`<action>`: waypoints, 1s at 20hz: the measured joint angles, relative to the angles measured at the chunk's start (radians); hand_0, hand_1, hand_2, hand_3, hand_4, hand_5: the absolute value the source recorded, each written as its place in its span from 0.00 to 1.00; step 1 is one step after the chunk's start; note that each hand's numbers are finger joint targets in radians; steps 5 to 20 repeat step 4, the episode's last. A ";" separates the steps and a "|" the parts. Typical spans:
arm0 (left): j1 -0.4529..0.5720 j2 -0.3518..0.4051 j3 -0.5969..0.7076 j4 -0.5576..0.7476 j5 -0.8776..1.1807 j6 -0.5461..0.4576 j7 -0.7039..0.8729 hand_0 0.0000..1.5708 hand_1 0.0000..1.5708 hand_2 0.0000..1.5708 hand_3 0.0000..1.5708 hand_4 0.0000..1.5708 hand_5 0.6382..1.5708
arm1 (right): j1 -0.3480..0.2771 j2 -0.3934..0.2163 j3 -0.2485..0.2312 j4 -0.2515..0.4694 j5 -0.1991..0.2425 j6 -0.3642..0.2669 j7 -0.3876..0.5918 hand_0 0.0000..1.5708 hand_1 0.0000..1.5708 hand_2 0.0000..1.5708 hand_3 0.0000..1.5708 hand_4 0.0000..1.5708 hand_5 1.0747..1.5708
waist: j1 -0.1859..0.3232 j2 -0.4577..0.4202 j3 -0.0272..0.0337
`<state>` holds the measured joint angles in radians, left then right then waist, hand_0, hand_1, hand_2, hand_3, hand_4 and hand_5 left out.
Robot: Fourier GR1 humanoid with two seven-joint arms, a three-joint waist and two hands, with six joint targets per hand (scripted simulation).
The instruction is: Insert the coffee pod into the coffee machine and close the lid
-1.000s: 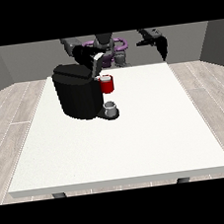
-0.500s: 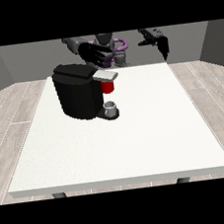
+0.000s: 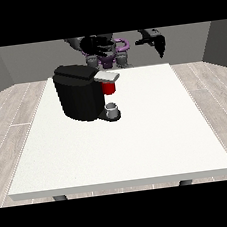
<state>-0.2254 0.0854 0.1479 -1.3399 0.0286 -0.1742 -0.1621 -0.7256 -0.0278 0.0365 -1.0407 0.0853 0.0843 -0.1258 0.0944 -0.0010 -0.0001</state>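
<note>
A black coffee machine [image 3: 80, 93] stands on the white table [image 3: 138, 132], left of centre. Its grey lid [image 3: 107, 76] lies flat over the red pod holder [image 3: 109, 88], and no coffee pod shows outside the machine. A small grey cup [image 3: 112, 109] sits on the machine's base. The hand at the view's left [image 3: 95, 43] hovers above and behind the machine, apart from it, its fingers spread. The hand at the view's right [image 3: 156, 41] is raised at the table's far edge with straight fingers pointing down, holding nothing.
The robot's torso [image 3: 109, 55] stands behind the table's far edge. Bare white surface stretches across the table's front and right parts. Wooden floor surrounds the table.
The grey lid has come down flat over the red pod holder. The hand at the view's left has lifted away from the machine, up and back.
</note>
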 measured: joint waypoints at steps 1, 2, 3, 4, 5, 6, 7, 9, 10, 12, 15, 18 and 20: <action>0.007 -0.001 -0.003 0.004 0.001 -0.004 0.002 0.00 0.00 0.00 0.00 0.12 1.00 | 0.043 0.006 0.028 -0.014 -0.024 -0.013 -0.014 0.00 0.00 0.00 0.00 0.18 1.00 | -0.001 -0.019 0.0000; 0.007 0.002 0.005 0.013 0.005 -0.001 0.009 0.00 0.00 0.00 0.00 0.12 1.00 | 0.074 0.011 0.046 -0.033 -0.052 -0.015 -0.018 0.00 0.00 0.00 0.00 0.18 1.00 | -0.015 -0.037 0.0001; 0.018 0.005 0.013 0.018 0.006 0.003 -0.001 0.00 0.00 0.00 0.00 0.12 1.00 | 0.100 0.013 0.042 -0.048 -0.069 -0.002 -0.025 0.00 0.00 0.00 0.00 0.16 1.00 | -0.034 -0.046 0.0001; 0.029 0.004 0.016 0.025 0.005 0.007 -0.001 0.00 0.00 0.00 0.00 0.12 1.00 | 0.148 0.016 0.060 -0.061 -0.087 -0.007 -0.036 0.00 0.00 0.00 0.00 0.10 1.00 | -0.049 -0.064 0.0000; 0.029 0.004 0.016 0.025 0.005 0.007 -0.001 0.00 0.00 0.00 0.00 0.12 1.00 | 0.148 0.016 0.060 -0.061 -0.087 -0.007 -0.036 0.00 0.00 0.00 0.00 0.10 1.00 | -0.049 -0.064 0.0000; 0.029 0.004 0.016 0.025 0.005 0.007 -0.001 0.00 0.00 0.00 0.00 0.12 1.00 | 0.148 0.016 0.060 -0.061 -0.087 -0.007 -0.036 0.00 0.00 0.00 0.00 0.10 1.00 | -0.049 -0.064 0.0000; 0.029 0.004 0.016 0.025 0.005 0.007 -0.001 0.00 0.00 0.00 0.00 0.12 1.00 | 0.148 0.016 0.060 -0.061 -0.087 -0.007 -0.036 0.00 0.00 0.00 0.00 0.10 1.00 | -0.049 -0.064 0.0000; 0.029 0.004 0.016 0.025 0.005 0.007 -0.001 0.00 0.00 0.00 0.00 0.12 1.00 | 0.148 0.016 0.060 -0.061 -0.087 -0.007 -0.036 0.00 0.00 0.00 0.00 0.10 1.00 | -0.049 -0.064 0.0000; 0.029 0.004 0.016 0.025 0.005 0.007 -0.001 0.00 0.00 0.00 0.00 0.12 1.00 | 0.148 0.016 0.060 -0.061 -0.087 -0.007 -0.036 0.00 0.00 0.00 0.00 0.10 1.00 | -0.049 -0.064 0.0000; 0.029 0.004 0.016 0.025 0.005 0.007 -0.001 0.00 0.00 0.00 0.00 0.12 1.00 | 0.148 0.016 0.060 -0.061 -0.087 -0.007 -0.036 0.00 0.00 0.00 0.00 0.10 1.00 | -0.049 -0.064 0.0000; 0.029 0.004 0.016 0.025 0.005 0.007 -0.001 0.00 0.00 0.00 0.00 0.12 1.00 | 0.148 0.016 0.060 -0.061 -0.087 -0.007 -0.036 0.00 0.00 0.00 0.00 0.10 1.00 | -0.049 -0.064 0.0000; 0.029 0.004 0.016 0.025 0.005 0.007 -0.001 0.00 0.00 0.00 0.00 0.12 1.00 | 0.148 0.016 0.060 -0.061 -0.087 -0.007 -0.036 0.00 0.00 0.00 0.00 0.10 1.00 | -0.049 -0.064 0.0000; 0.029 0.004 0.016 0.025 0.005 0.007 -0.001 0.00 0.00 0.00 0.00 0.12 1.00 | 0.148 0.016 0.060 -0.061 -0.087 -0.007 -0.036 0.00 0.00 0.00 0.00 0.10 1.00 | -0.049 -0.064 0.0000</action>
